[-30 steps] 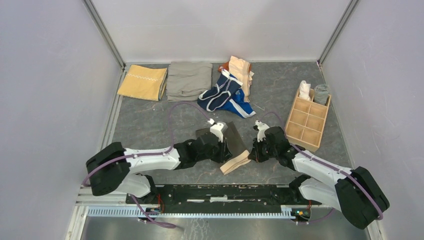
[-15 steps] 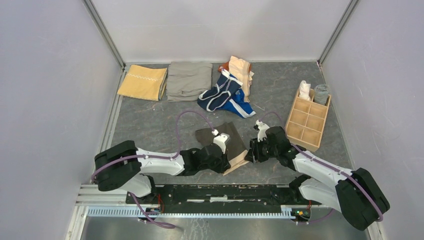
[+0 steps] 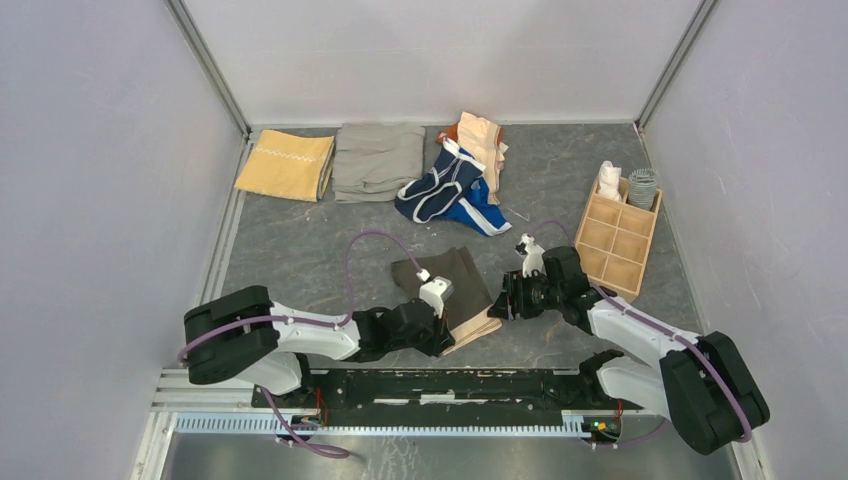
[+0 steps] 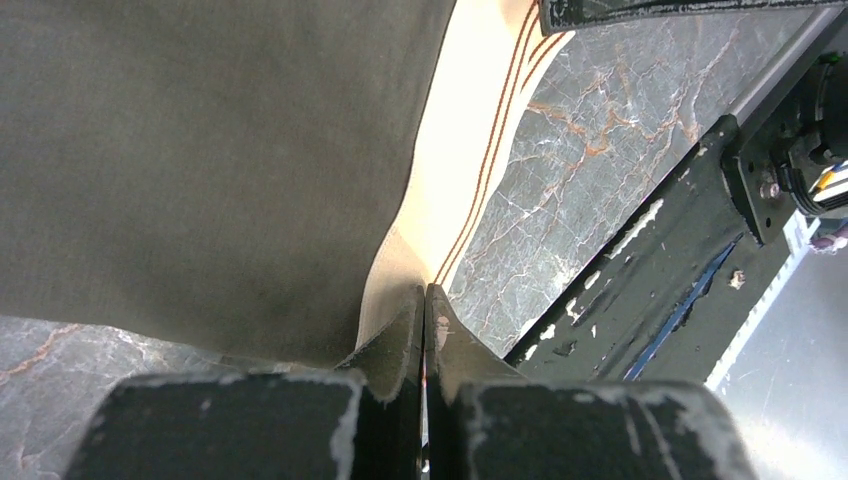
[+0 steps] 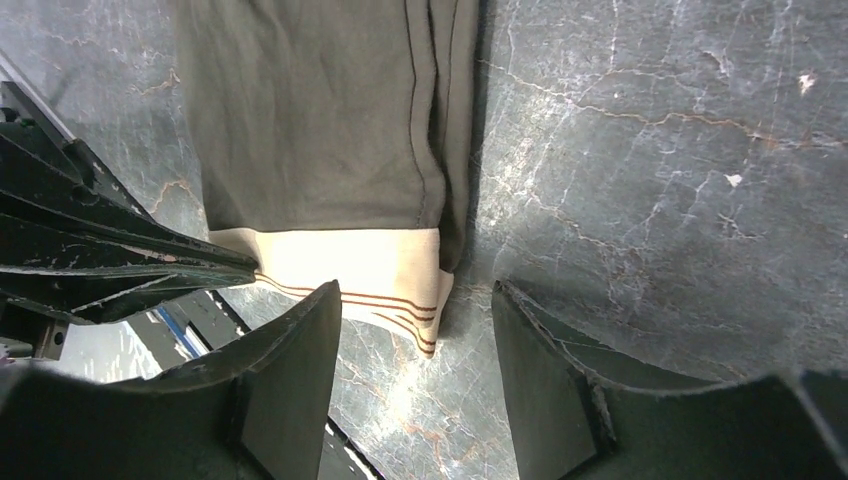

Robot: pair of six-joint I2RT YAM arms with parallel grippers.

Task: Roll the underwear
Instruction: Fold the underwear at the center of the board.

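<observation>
One pair of underwear (image 3: 447, 278), dark grey-brown with a tan striped waistband (image 3: 478, 326), lies flat between the arms. My left gripper (image 3: 452, 337) is shut, its tips pinching the near edge of the waistband (image 4: 470, 130) in the left wrist view (image 4: 425, 298). My right gripper (image 3: 503, 303) is open and holds nothing. It hovers over the waistband's right corner (image 5: 400, 290), the gripper (image 5: 415, 340) straddling that corner. More underwear, navy with white trim (image 3: 440, 190), bright blue and peach (image 3: 484, 142), is piled at the back.
A folded mustard-yellow cloth (image 3: 287, 165) and a folded grey-khaki cloth (image 3: 378, 160) lie at the back left. A wooden compartment box (image 3: 615, 240) stands at the right with rolled pieces (image 3: 643, 186) in its far cells. The black base rail (image 4: 650, 260) runs just in front of the waistband.
My right gripper opened, let go of the waistband and turned slightly. My left gripper moved toward the near edge and closed on the waistband.
</observation>
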